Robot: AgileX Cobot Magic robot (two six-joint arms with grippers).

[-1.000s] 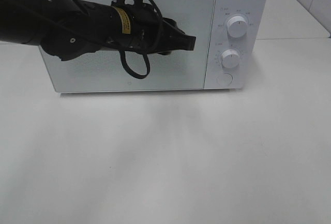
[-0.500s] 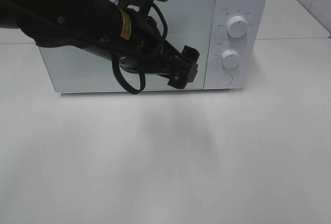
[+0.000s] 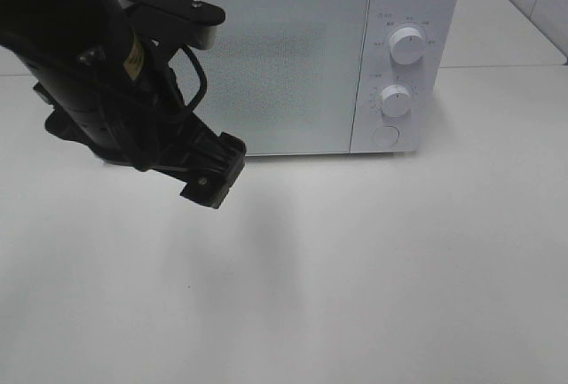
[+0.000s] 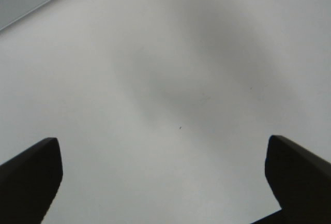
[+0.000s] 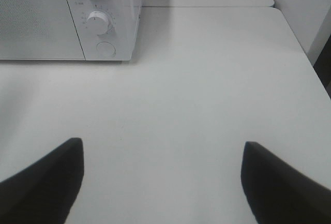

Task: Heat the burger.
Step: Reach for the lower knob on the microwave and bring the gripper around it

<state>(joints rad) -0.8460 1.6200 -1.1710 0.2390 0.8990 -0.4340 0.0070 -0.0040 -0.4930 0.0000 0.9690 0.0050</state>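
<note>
White tabletop [image 3: 373,269], microwave [image 3: 293,65] door shut: no burger shows in any view, probably behind that door. The left gripper [image 3: 215,180] hangs wide open and empty off the microwave's front left corner; the right gripper [image 5: 160,177], also open and empty, faces its dial side.

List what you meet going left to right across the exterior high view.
Left gripper on its black arm → visible part of the microwave door → control panel → bare table at the far right. No burger shows.
</note>
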